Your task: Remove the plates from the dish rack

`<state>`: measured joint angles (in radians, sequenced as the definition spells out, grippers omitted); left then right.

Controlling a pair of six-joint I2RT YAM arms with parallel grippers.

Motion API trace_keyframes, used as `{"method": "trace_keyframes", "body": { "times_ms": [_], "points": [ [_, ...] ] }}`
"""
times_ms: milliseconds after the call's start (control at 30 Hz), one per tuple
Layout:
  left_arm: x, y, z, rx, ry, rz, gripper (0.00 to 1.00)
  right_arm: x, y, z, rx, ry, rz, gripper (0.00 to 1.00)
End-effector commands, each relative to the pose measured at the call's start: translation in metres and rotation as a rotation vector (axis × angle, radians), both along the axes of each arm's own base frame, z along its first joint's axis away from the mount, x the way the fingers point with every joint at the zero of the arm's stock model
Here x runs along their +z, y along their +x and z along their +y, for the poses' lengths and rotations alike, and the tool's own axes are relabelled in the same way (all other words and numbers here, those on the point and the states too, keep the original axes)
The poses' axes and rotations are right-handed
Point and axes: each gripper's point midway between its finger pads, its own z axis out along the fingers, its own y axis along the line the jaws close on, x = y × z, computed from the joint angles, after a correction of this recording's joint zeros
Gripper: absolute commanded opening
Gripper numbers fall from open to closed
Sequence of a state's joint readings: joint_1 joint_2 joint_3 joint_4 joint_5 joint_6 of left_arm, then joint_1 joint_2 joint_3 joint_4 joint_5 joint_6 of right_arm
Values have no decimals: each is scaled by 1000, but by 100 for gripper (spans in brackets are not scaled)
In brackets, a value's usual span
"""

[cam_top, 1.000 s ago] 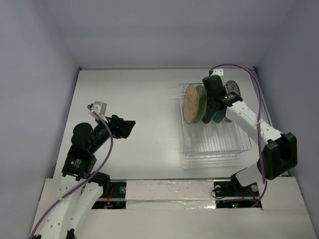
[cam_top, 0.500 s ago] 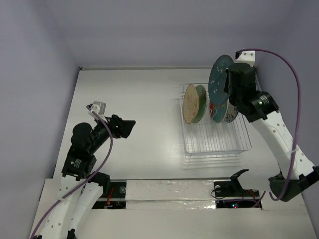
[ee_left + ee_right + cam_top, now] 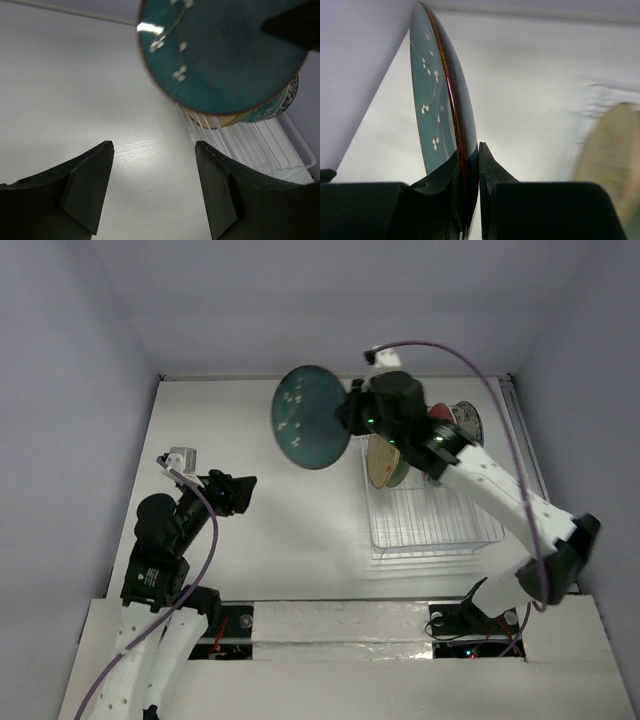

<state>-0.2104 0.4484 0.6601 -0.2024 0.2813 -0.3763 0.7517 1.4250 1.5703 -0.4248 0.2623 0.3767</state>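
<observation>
Teal plate (image 3: 312,417) — now left of rack (image 3: 432,522)

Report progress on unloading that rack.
Done: nothing lies on the table yet. In hand: the right claw grips the dark teal plate by its rim, left of the dish rack. Remaining: tan plate, green plate, more plates behind the arm. Left claw open, empty.

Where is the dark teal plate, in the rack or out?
Out: the right gripper holds the dark teal plate by its rim, left of the dish rack.
</observation>
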Motion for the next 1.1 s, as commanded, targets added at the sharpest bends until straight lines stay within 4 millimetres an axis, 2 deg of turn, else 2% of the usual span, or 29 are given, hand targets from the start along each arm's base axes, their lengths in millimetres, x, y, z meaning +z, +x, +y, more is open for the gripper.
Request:
{"method": "trace_keyframes", "body": {
  "times_ms": [0,33,67,100,200,233,300,333,400,433,467,667,733,833,867,1000,1067],
  "points": [
    [17,0,16,90,-11,-56,62,59,3,89,197,306,-86,0],
    [17,0,18,104,-13,-56,60,63,6,101,210,320,-87,0],
    [18,-1,19,106,-15,-64,59,56,8,112,220,321,-72,0],
    [18,-1,19,106,-15,-64,58,32,16,129,220,315,-23,0],
    [19,-1,18,101,-16,-65,56,11,21,153,245,360,25,0],
    [19,-1,17,95,-15,-67,56,-9,28,162,239,349,56,0],
    [18,-1,16,90,-16,-67,56,-26,34,171,233,363,88,0],
    [17,-1,15,86,-17,-63,56,-46,39,176,222,350,114,0],
    [18,-1,15,84,-17,-65,56,-65,45,182,206,347,150,0],
    [17,-1,16,86,-15,-62,56,-80,50,184,183,334,166,0],
    [18,-1,15,84,-16,-65,56,-80,55,187,178,355,152,0],
    [16,-1,14,78,-16,-59,56,-132,67,197,125,353,228,0],
    [17,-1,14,78,-17,-62,56,-163,65,196,107,338,277,0],
    [16,-1,14,77,-17,-60,56,-178,63,190,79,349,292,4],
    [16,0,13,75,-18,-58,56,-193,60,183,57,333,307,6],
    [15,0,13,72,-17,-57,56,-220,55,169,14,288,341,33],
    [15,0,13,71,-17,-57,56,-230,53,163,-6,268,348,41]
  ]
}}
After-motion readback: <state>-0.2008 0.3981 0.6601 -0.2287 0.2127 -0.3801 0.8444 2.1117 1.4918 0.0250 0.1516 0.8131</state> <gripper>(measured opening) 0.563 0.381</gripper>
